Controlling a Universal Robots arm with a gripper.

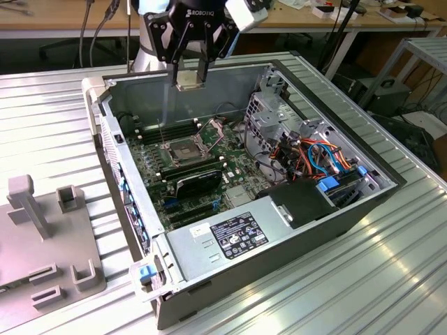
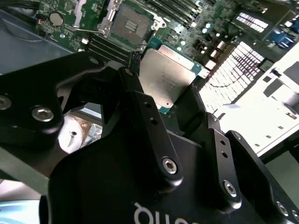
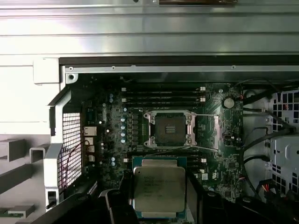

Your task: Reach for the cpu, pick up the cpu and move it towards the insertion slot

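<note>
A: Thin square silvery-tan cpu (image 3: 159, 188), how much shows?
B: First wrist view: bottom edge just inside the frame, both side edges behind the black gripper (image 3: 156, 205) fingers (image 3: 114, 205). Exterior view: cpu too small, only a pale tab.
A: Dark-centred, silver-framed insertion slot (image 2: 131, 21) beyond the cpu?
B: Second wrist view: top cropped by the frame.
</note>
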